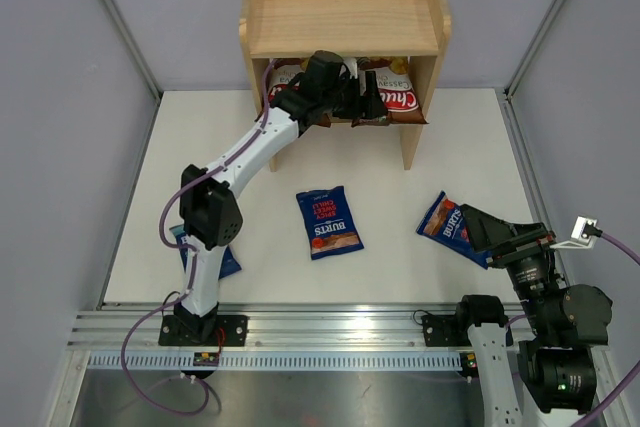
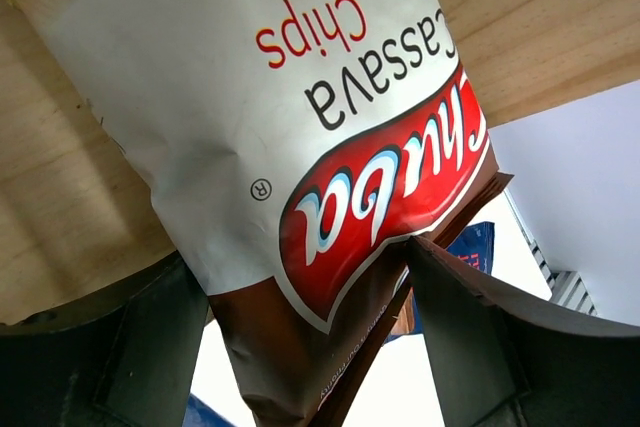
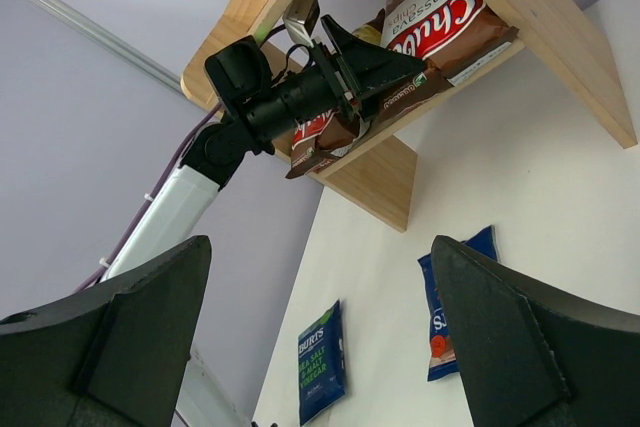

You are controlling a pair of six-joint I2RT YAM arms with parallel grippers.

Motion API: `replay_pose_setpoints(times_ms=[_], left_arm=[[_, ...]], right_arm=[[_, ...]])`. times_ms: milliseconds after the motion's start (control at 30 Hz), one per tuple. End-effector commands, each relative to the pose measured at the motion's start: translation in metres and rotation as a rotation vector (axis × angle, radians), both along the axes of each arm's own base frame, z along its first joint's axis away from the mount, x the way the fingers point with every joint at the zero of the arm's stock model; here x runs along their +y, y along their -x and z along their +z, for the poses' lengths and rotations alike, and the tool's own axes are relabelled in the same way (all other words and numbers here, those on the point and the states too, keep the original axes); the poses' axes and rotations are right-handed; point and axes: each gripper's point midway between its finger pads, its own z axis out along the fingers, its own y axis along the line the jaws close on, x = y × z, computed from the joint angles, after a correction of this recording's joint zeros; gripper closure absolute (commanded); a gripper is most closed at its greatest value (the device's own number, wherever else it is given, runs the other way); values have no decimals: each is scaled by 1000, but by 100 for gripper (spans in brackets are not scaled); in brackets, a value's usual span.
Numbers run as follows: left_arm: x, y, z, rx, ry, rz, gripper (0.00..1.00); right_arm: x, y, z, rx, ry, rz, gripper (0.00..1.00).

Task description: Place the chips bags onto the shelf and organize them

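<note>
Shelf [image 1: 345, 17]: stands at the far edge of the white table [image 1: 450, 147], open front facing the arms; holds both brown bags on its lower tier.

Left claw [image 2: 305, 262]: reaches in under the top tier, at the front of the lower tier; fingers set wide apart, one on each side of a bag's brown bottom end; cannot tell whether pressing on it or only straddling it.

First Chuba bag [image 2: 300, 127]: lies on the left half of the lower tier, red logo and "Cassava Chips" turned toward the left wrist camera, bottom end to the left of the left fingers.

Second Chuba bag [image 1: 402, 97]: sits on the same tier, right half, just beside the first and next to the right side panel.

Middle Burts bag [image 1: 328, 222]: lies flat on the table in front of the shelf, label up, well apart from both claws.

Right Burts bag [image 1: 445, 219]: lies flat and tilted at the right, its near end just beside the right claw.

Left Burts bag [image 1: 229, 263]: lies flat at the near left, mostly hidden behind the left arm [image 1: 250, 152].

Right claw [image 3: 320, 247]: sits at the near right of the table, released, fingers spread wide with nothing between them.
</note>
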Motion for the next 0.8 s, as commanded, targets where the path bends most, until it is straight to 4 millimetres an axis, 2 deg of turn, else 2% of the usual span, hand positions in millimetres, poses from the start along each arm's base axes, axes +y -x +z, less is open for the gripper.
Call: replay_pose_setpoints(times_ms=[0,167,333,400,467,500,567,600,633,700,767], left_arm=[[-27,6,81,-266,129,-131,20],[-34,7,86,-285,150,-176,20],[-36,7,82,-271,143,-179,14],[-27,2,80,-265,111,-125,11],[-17,0,77,-250,73,-72,3],[-8,-3,84,-265,58,-19,1],[1,-3,80,-261,33,13,1],[7,-1,89,-275,38,32,1],[8,1,84,-268,30,36,1],[14,6,95,-283,36,47,1],[16,9,95,-293,34,54,1]], right_arm=[[3,4,9,-45,-1,18,0],[4,6,9,-47,-2,22,1],[4,7,9,-48,-1,21,1],[4,6,8,-47,1,21,1],[4,6,8,-47,1,21,1],[4,5,8,-46,0,23,1],[4,5,8,-47,-3,23,1],[5,4,8,-45,-6,27,1],[5,4,8,-47,-6,30,1],[5,3,7,-43,-11,31,1],[6,2,6,-41,-13,34,1]])
